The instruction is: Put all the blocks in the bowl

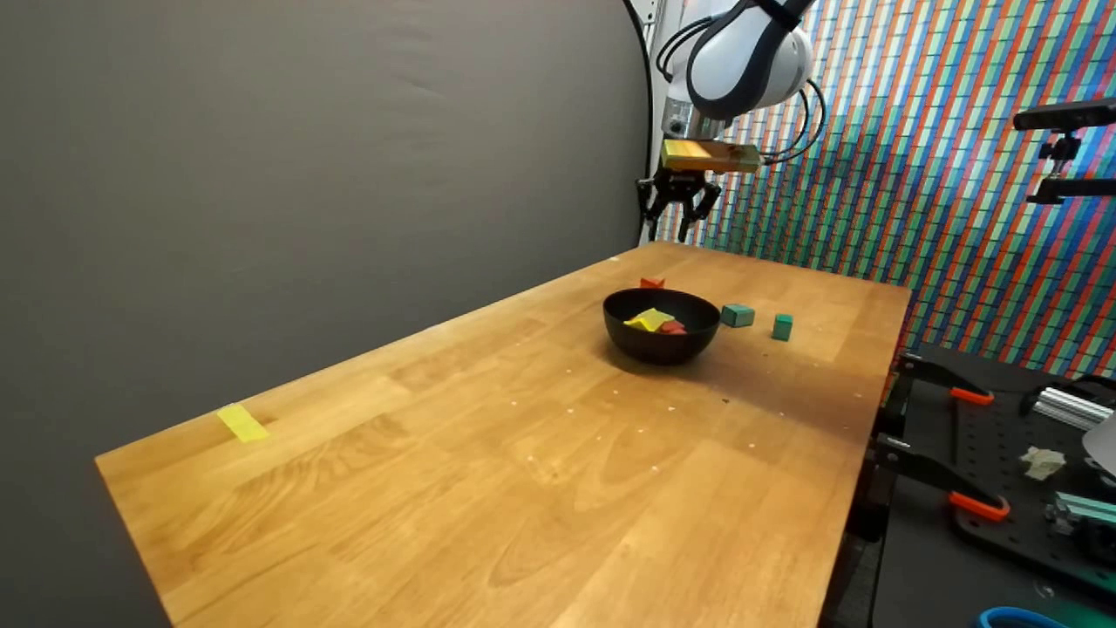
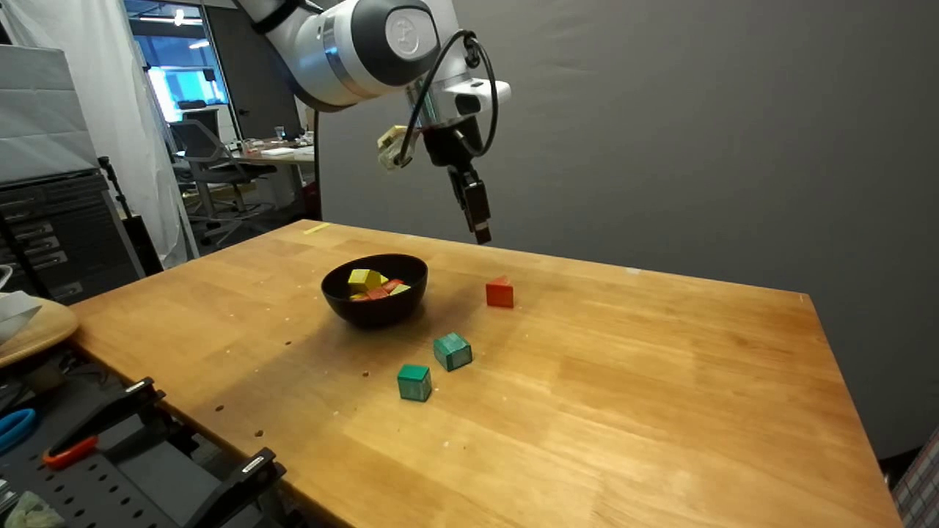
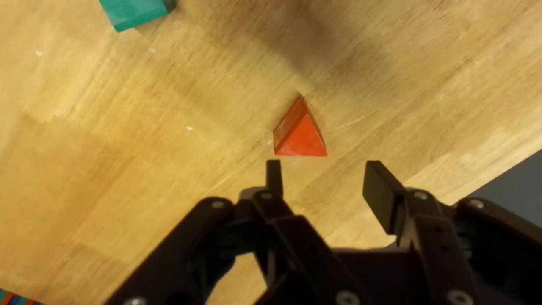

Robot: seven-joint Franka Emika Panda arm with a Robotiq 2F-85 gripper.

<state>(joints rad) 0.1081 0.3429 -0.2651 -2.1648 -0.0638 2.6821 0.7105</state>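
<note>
Yellow blocks [image 2: 363, 279] and red blocks [image 2: 377, 293] lie in the black bowl [image 2: 378, 315], overlapping so that their number is hard to tell. A red triangular block [image 2: 500, 295] and two green blocks [image 2: 452, 352] rest outside it on the wooden surface [image 2: 660, 381], the green ones near each other but apart. The end effector [image 3: 323, 176] hangs above the surface, its jaws standing apart with a clear gap and nothing in their hold. A flat yellow strip [image 1: 242, 422] lies by the surface's edge, well away from the bowl.
</note>
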